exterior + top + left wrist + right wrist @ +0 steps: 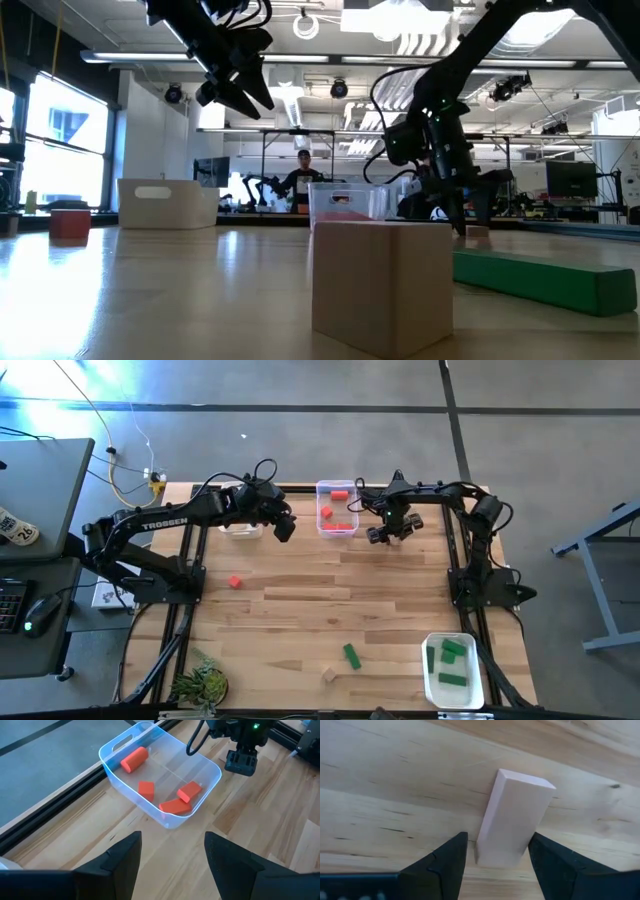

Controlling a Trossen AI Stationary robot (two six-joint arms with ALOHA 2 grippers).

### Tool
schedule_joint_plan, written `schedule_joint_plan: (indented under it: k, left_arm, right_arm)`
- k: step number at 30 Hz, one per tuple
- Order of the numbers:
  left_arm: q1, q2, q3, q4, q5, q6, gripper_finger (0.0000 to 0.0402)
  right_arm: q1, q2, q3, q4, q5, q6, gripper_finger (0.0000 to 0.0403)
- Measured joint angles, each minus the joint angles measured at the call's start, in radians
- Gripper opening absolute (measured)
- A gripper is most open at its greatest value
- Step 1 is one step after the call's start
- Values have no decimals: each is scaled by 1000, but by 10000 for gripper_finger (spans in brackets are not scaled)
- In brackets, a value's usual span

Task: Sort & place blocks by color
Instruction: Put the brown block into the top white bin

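Pale wooden block [512, 817] lies between right gripper's [496, 851] fingers (spread).

Red blocks [172, 795] in a clear bin [206, 767] — green ones [453, 650], seemingly, in white bin [428, 660].

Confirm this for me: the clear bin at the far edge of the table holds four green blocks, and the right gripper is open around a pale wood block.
Not quite. The four blocks in the clear bin are red, not green, as the left wrist view shows. The rest stands: in the right wrist view the right gripper is open, its fingers on either side of the pale wood block lying on the table.
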Motion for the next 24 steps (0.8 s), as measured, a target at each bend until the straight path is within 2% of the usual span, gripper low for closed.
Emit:
schedule_joint_plan:
  k: [11,18,24]
  left_arm:
    - [0,0,0,0,0,0,204]
    - [0,0,0,-1,16,0,204]
    - [0,0,0,-1,33,-3,204]
  right_arm:
    - [-15,3,-2,11,-25,-37,97]
    - [-10,-30,-6,9,-27,-50,97]
    - [25,-127,-9,4,-39,-27,97]
